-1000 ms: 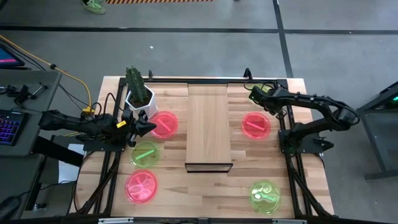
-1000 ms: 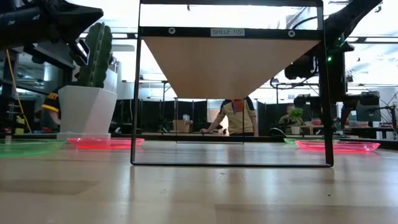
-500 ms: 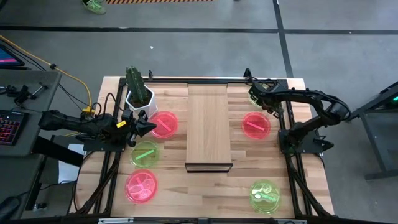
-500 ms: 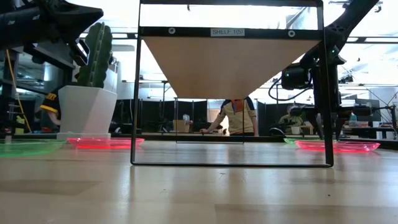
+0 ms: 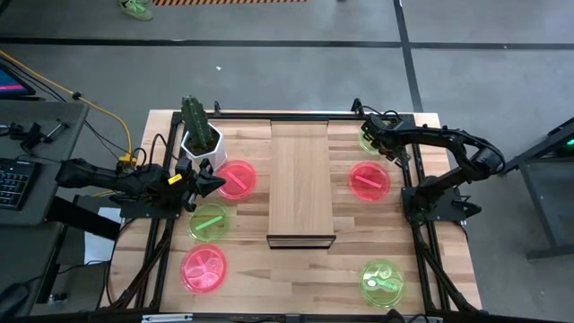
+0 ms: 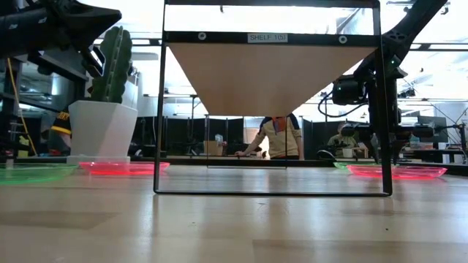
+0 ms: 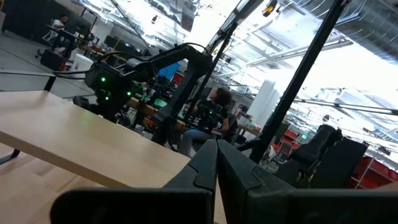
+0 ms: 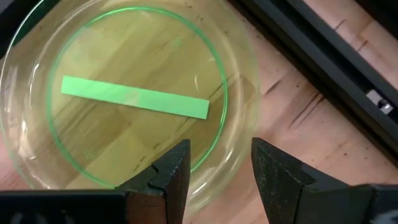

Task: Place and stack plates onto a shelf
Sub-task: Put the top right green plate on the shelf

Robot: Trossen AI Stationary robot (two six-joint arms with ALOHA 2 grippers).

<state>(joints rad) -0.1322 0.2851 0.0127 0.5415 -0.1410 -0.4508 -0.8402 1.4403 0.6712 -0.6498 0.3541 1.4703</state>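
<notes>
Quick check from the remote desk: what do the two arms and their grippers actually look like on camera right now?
Both arms are dark, jointed links with black cables running along them. The left arm carries yellow labels near the wrist. The right arm shows a green indicator light. The right gripper has two black, blocky, tapering fingers.

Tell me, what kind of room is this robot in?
Probably a big robot workshop or lab. A person sits at a desk beyond the table, dark machines with green lights stand nearby, and a keyboard sits beside the table. The ceiling is high, with bare beams.

Green-barred clear plate [image 8: 124,93], pale wood
</notes>
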